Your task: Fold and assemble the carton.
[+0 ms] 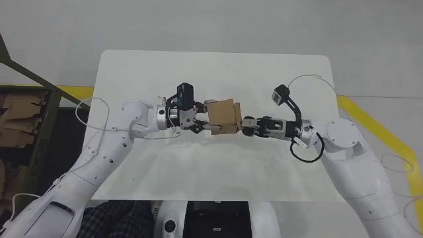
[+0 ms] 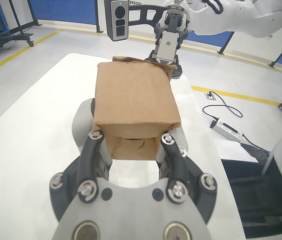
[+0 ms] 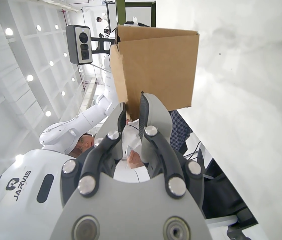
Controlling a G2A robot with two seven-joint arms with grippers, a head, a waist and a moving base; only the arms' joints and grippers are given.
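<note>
A brown carton [image 1: 223, 116] is held above the middle of the white table [image 1: 132, 79], between my two grippers. My left gripper [image 1: 200, 117] straddles its near end, fingers [image 2: 94, 136] set wide against both side walls, and is shut on the carton [image 2: 133, 93]. That end is open, with a flap folded inward. From the opposite side, my right gripper [image 1: 244, 125] is at a wall edge of the carton [image 3: 158, 68], its fingertips [image 3: 143, 106] slightly apart. It also shows at the far edge, right gripper [image 2: 167, 59].
A green rack with flattened cardboard [image 1: 20, 122] stands off the table's left side. Yellow floor tape [image 1: 370, 119] runs along both sides. A power brick with cable [image 2: 227, 128] lies on the floor beside the table.
</note>
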